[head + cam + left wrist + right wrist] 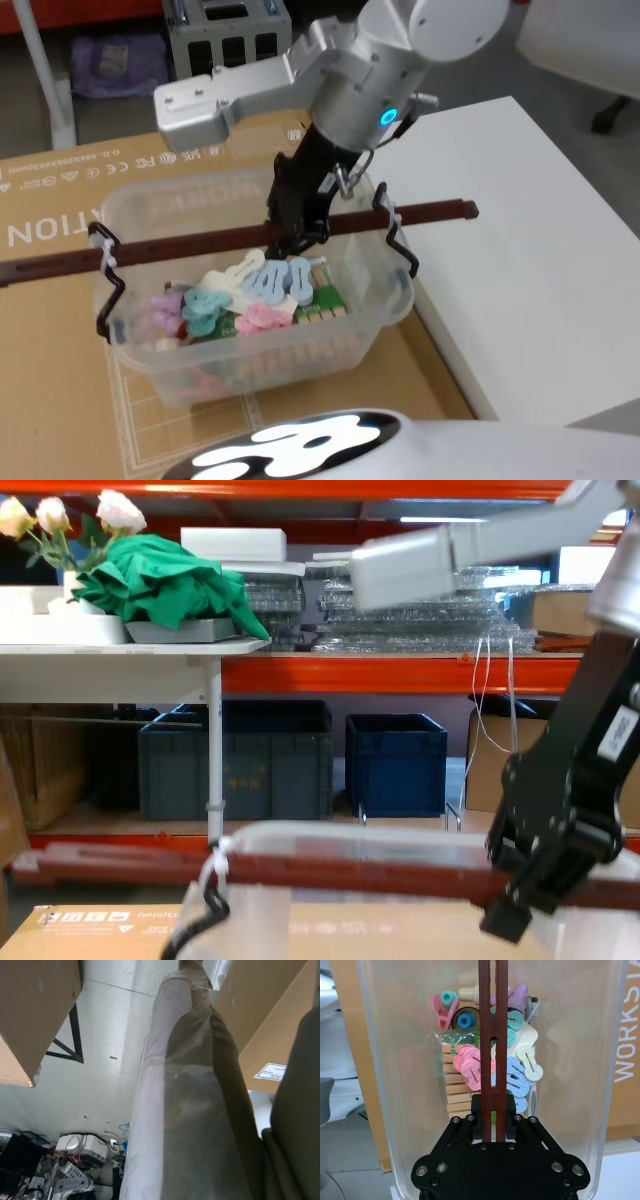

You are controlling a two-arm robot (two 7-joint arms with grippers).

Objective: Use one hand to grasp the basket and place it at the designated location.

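The right gripper [295, 235] was found closed on the handle bar [200, 243] of the basket [150, 200], its fingers pinching the bar from both sides, a little right of the bar's middle. The right wrist view confirmed the bar running straight between the fingers [476, 1105].

The basket was over the cardboard sheet [50, 390], close to that sheet's right edge and just beside the left edge of the white table [520, 250]. Whether it had left the surface could not be told.

Judgement: the grasp was made, but how far the lift had got was not clear. The basket called for level, steady handling, since the grip sat off-centre and the bar hung only on white zip ties [107, 255] and black wire hooks [104, 300]. A tilt could shift the load of pastel clips [250, 290] inside. No mark of the designated location was visible.

Surroundings: dark blue crates [395, 750] stood under the shelving well beyond. The bar's right end overhung the table's left edge and could catch there.
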